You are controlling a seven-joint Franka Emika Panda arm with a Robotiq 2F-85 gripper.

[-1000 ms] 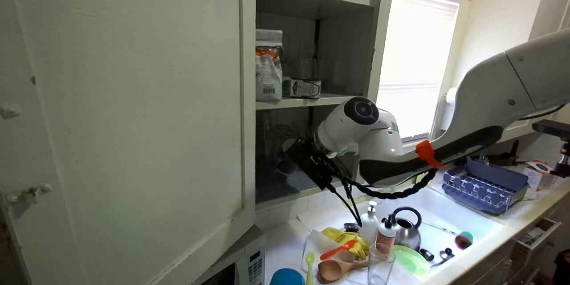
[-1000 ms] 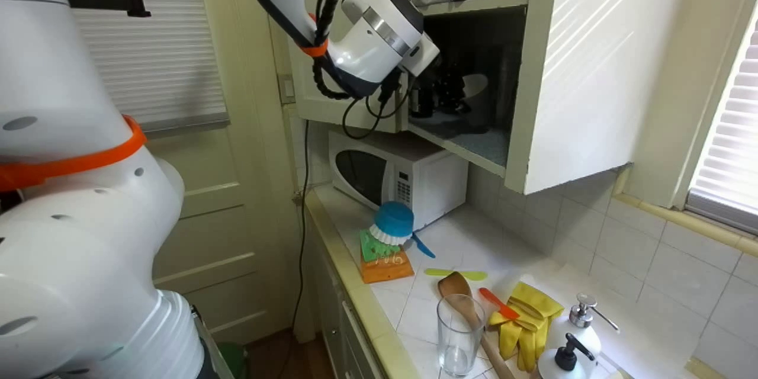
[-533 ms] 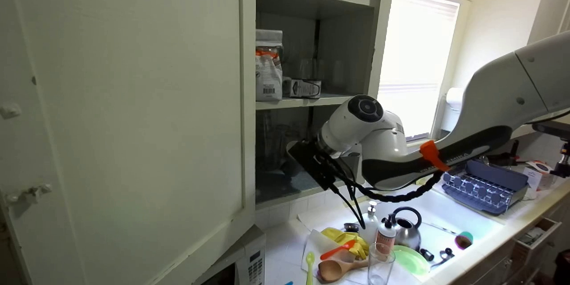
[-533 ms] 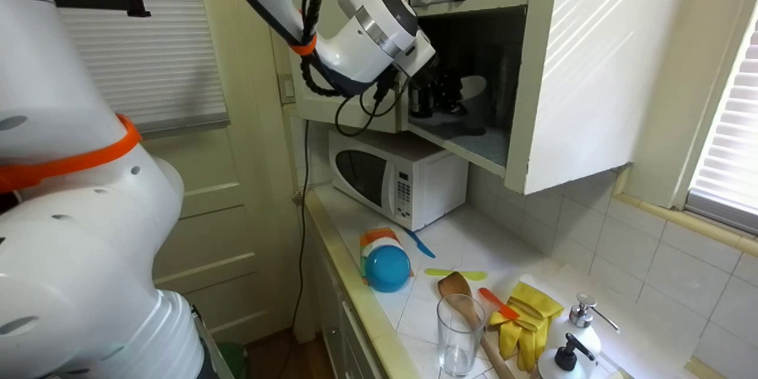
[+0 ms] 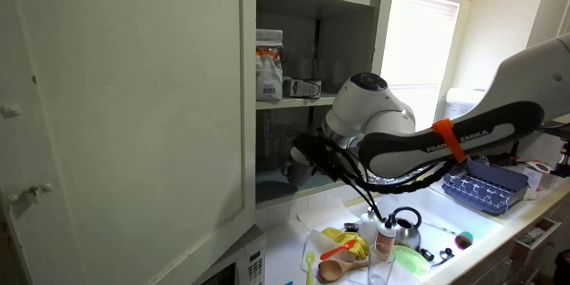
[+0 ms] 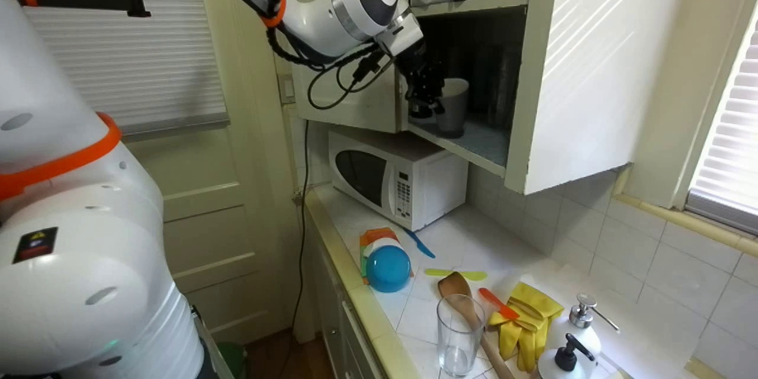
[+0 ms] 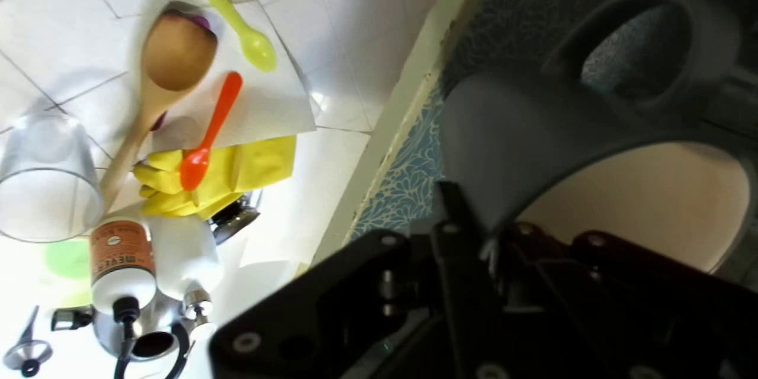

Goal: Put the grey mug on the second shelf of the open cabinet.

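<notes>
- Here's the mug [image 6: 455, 108], inside the open cabinet [image 6: 598, 89], down in the compartment under the shelf [image 5: 289, 103] that carries a bag [image 5: 269, 67] and a small box [image 5: 305, 88]
- And the fingers [image 7: 453, 213] have it, clamped on the rim, the grey wall of the mug pinched between them in the wrist view
- The pale inside shows, the handle is away from the fingers, and in an exterior view it points toward the door [image 5: 133, 98], which stands wide open
- The mug looks a little tilted, close to the cabinet's front edge, blue patterned liner [image 7: 408, 180] below it; is the base touching down? Can't tell from these angles
- The arm [image 5: 374, 107] stretches across in front of the window [image 5: 414, 53], black cables [image 5: 401, 194] looping under the wrist
- Underneath the cabinet, the microwave [image 6: 439, 186], on a tiled surface [image 6: 497, 249]
- Further along that surface, a glass [image 6: 461, 337] with a wooden spoon [image 5: 330, 270] just beside it, then yellow gloves [image 6: 530, 325] with an orange spoon [image 6: 498, 303] lying on them, and a green spoon [image 6: 456, 274] near the wooden one
- Two bottles [image 5: 368, 229] stand next to the gloves, a kettle [image 5: 409, 238] right beside them in an exterior view, a bright green plate [image 5: 413, 262] near it
- Beyond the sink [image 5: 449, 207], a navy rack [image 5: 498, 173], well apart from the action at the cabinet
</notes>
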